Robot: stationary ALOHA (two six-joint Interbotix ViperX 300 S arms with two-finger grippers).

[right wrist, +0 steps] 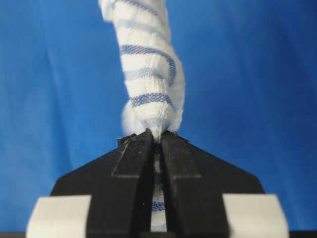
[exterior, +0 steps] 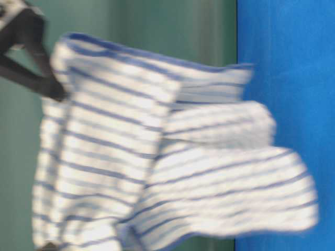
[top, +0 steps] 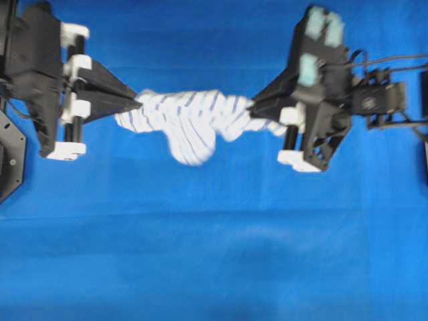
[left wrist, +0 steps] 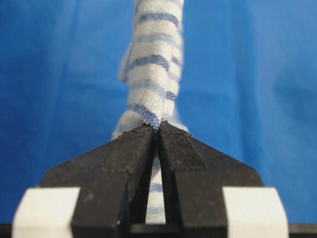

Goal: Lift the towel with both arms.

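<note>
Your left gripper [top: 136,101] and right gripper [top: 253,105] each pinch an end of the towel [top: 190,124]; it's soft, light and sags, so hold its ends.

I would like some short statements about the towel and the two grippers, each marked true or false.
1. The left gripper is shut on the towel. True.
2. The right gripper is open and holds nothing. False: it is shut on the towel's other end.
3. The towel hangs stretched between the two grippers. True.
4. The towel is plain white. False: it has thin blue stripes.
5. The table cover is green. False: it is blue.
</note>
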